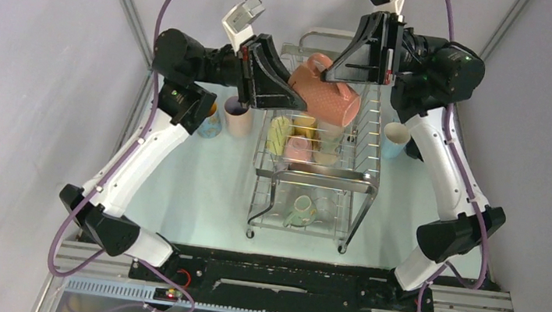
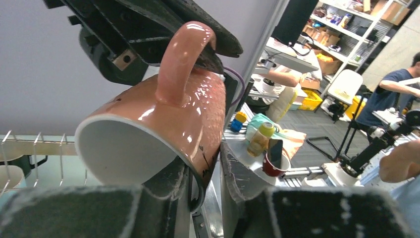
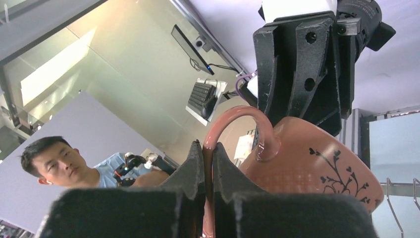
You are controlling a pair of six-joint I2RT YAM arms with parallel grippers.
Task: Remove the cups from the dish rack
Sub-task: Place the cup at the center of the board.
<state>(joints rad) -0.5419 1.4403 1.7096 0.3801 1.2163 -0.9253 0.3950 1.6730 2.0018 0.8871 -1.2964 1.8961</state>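
Note:
A salmon-pink mug with a black floral print hangs in the air above the back of the dish rack, held from both sides. My left gripper is shut on its rim wall; in the left wrist view the mug has its wall pinched between my fingers. My right gripper is shut on the handle; in the right wrist view the fingers clamp the handle loop. Yellow, pink and cream cups sit in the upper tier, and a pale green one in the lower.
A pink cup and a blue cup stand on the table left of the rack. A light blue cup stands to its right. Grey walls close in the table on both sides.

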